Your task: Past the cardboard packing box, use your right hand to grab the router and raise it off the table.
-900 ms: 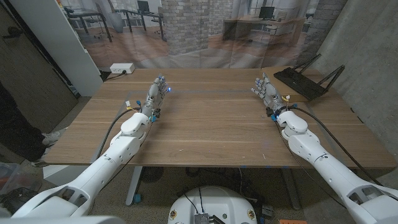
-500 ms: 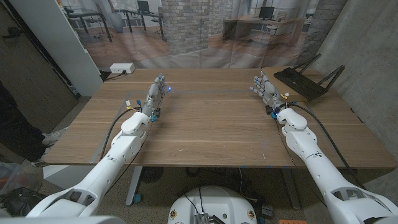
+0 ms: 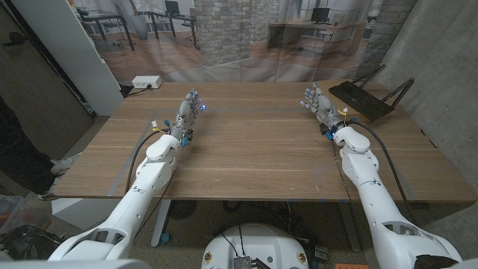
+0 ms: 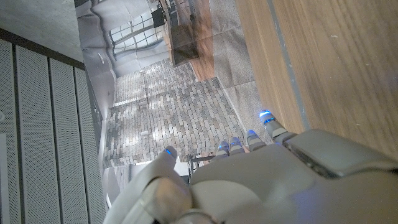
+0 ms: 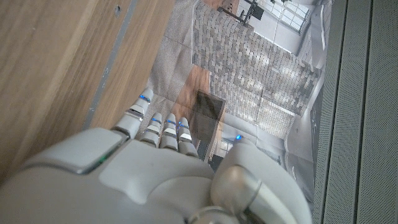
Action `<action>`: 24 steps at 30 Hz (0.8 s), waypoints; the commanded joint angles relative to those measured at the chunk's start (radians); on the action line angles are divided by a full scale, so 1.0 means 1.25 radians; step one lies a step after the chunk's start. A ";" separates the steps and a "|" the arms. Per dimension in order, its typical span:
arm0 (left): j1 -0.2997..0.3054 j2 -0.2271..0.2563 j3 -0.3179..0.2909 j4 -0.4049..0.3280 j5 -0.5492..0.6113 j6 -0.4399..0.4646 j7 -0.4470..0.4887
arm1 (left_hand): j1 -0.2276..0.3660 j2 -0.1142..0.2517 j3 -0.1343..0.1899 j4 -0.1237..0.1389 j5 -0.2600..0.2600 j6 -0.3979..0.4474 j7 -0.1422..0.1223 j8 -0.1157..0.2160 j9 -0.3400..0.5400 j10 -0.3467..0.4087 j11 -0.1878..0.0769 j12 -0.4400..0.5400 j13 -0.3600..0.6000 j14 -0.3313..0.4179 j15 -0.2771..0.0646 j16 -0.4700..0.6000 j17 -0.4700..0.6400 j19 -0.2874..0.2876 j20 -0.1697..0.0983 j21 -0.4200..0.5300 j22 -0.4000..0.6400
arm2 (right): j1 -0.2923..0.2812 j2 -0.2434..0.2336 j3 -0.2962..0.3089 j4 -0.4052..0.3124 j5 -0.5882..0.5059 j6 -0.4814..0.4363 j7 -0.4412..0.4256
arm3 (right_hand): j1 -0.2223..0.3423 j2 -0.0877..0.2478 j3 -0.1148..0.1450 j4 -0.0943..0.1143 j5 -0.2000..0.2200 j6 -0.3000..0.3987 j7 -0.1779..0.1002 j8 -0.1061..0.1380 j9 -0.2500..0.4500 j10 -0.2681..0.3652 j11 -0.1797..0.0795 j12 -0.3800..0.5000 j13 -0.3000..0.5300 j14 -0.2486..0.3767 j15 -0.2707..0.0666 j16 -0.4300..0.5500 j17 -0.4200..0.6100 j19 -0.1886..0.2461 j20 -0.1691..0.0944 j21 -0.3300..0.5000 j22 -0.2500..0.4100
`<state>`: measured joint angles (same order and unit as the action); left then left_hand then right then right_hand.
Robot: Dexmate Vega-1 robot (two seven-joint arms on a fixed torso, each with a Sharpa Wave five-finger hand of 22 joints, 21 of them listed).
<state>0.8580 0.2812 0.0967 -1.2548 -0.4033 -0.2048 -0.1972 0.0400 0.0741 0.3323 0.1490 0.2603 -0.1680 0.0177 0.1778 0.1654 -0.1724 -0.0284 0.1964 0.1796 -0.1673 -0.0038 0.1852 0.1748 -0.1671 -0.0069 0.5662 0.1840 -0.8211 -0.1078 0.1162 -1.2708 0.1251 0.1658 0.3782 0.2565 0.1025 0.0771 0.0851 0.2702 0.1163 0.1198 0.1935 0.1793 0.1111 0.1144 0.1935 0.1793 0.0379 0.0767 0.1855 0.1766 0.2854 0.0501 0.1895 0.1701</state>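
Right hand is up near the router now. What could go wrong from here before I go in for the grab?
The router lies at the table's far right corner, near the table edge; a push from the right hand might slide it off. Its raised antennas could catch the fingers. A cardboard box is on the table, under the router, so that landmark can guide you.

1. My right hand point(image 3: 317, 104) is pale grey, with small blue lights at the fingertips point(image 5: 144, 97).
2. My left hand point(image 3: 188, 108) matches: pale grey with blue tip lights.
3. The router point(image 3: 361, 99) I see is black, antennas included.
4. The desk point(image 3: 254, 153) is brown wood with a lengthwise grain.
5. A white box point(image 3: 146, 82) sits on the desk's far left corner.
6. The backdrop point(image 3: 224, 30) shows grey brick.
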 commanded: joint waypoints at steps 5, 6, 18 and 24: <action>-0.012 -0.061 -0.067 0.023 0.066 0.012 -0.046 | -0.001 0.023 -0.002 0.001 0.005 -0.062 0.005 0.005 0.004 -0.059 0.005 0.008 0.002 -0.128 0.004 0.003 0.002 -0.119 0.004 -0.001 0.002 | 0.033 0.048 0.062 0.006 -0.114 0.020 0.054 | 0.018 -0.002 0.002 -0.011 0.003 0.015 -0.001 0.004 0.004 0.013 -0.001 0.004 0.004 0.010 0.002 0.007 0.002 0.008 0.001 0.007 0.001; -0.013 -0.064 -0.070 0.024 0.068 0.011 -0.046 | -0.001 0.023 -0.002 0.001 0.005 -0.062 0.005 0.005 0.004 -0.059 0.005 0.008 0.002 -0.128 0.004 0.003 0.002 -0.118 0.004 -0.001 0.002 | 0.036 0.046 0.063 0.003 -0.122 0.021 0.052 | 0.020 -0.002 0.003 -0.012 0.003 0.017 -0.001 0.005 0.004 0.014 -0.002 0.004 0.004 0.011 0.002 0.007 0.002 0.010 0.001 0.007 0.001; -0.017 -0.084 -0.091 0.026 0.091 0.019 -0.063 | -0.001 0.021 -0.004 0.000 0.005 -0.057 0.004 0.005 0.004 -0.053 0.003 0.009 0.002 -0.123 0.009 0.004 0.002 -0.115 0.009 -0.003 0.002 | 0.046 0.038 0.076 -0.008 -0.160 0.034 0.066 | 0.039 -0.003 0.010 -0.027 0.002 0.027 -0.001 0.007 0.004 0.028 0.001 0.007 0.005 0.023 0.003 0.009 0.002 0.019 0.002 0.009 0.001; -0.017 -0.091 -0.098 0.026 0.099 0.021 -0.068 | -0.001 0.021 -0.005 0.000 0.006 -0.054 0.007 0.006 0.004 -0.050 0.007 0.010 0.002 -0.121 0.012 0.005 0.002 -0.114 0.016 -0.003 0.002 | 0.044 0.029 0.077 -0.025 -0.185 0.041 0.061 | 0.048 -0.002 0.013 -0.034 0.001 0.035 -0.001 0.009 0.004 0.035 -0.001 0.008 0.005 0.027 0.003 0.009 0.002 0.024 0.004 0.010 0.001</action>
<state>0.8401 0.1895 -0.0034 -1.2248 -0.3046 -0.1871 -0.2653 0.0401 0.0741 0.3293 0.1519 0.2603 -0.1720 0.0217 0.1816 0.1652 -0.1724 -0.0285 0.2003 0.1794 -0.1726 0.0017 0.1852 0.1746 -0.1720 0.0094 0.5619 0.1838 -0.7720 -0.0575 0.2018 -1.2768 -0.0500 0.2014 0.4497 0.3037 0.0974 0.0904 0.0505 0.2702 0.1504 0.1179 0.2013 0.1791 0.1450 0.1127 0.2012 0.1841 0.0647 0.0784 0.1933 0.1769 0.3067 0.0535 0.1973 0.1699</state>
